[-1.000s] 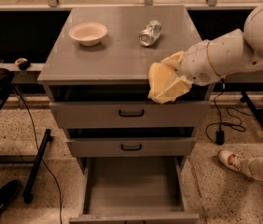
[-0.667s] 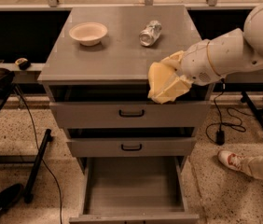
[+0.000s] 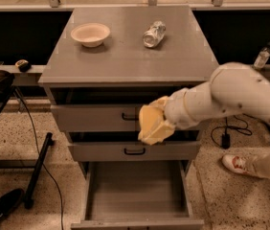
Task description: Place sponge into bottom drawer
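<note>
The pale yellow sponge (image 3: 149,124) hangs in the gripper (image 3: 161,115), which is shut on it. The gripper and sponge are in front of the two upper drawers, right of the middle, above the open bottom drawer (image 3: 135,191). The white arm (image 3: 230,97) reaches in from the right. The bottom drawer is pulled out, and its flat grey floor shows with nothing on it. The sponge is well above the drawer floor and does not touch it.
On the grey cabinet top (image 3: 125,61) stand a small bowl (image 3: 90,34) and a lying can (image 3: 154,34). A person's shoe (image 3: 238,164) and cables lie on the floor at the right. A black stand (image 3: 37,169) is on the left.
The gripper has moved down and to the left with the sponge, from the cabinet's top right edge to in front of the upper drawers.
</note>
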`<state>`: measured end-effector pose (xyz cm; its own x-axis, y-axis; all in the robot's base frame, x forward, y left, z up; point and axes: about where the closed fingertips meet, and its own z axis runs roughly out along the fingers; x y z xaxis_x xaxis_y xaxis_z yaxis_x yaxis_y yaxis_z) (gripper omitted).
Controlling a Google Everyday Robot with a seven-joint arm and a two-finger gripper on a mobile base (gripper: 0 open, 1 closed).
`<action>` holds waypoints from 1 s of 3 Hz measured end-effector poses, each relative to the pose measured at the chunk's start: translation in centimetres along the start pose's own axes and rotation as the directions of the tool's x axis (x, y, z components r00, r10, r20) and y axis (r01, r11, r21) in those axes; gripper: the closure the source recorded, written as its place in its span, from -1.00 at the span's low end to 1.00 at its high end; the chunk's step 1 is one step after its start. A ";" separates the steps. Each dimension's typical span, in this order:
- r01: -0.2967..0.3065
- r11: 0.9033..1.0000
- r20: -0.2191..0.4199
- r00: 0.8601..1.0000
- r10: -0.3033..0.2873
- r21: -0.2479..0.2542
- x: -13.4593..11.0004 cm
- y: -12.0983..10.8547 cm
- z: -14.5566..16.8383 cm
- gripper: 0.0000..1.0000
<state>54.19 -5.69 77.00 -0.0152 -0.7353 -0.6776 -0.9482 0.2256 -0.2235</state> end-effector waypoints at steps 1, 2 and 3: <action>-0.008 0.998 -0.065 0.998 0.004 -0.062 4.7 5.1 5.7 1.00; -0.010 0.996 -0.083 0.997 0.003 -0.087 6.0 6.9 6.8 1.00; -0.122 0.989 -0.066 0.991 0.116 -0.083 9.2 7.8 8.4 1.00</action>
<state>49.38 -5.31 63.12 -0.1461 -0.7444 -0.6515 -0.9624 0.2595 -0.0807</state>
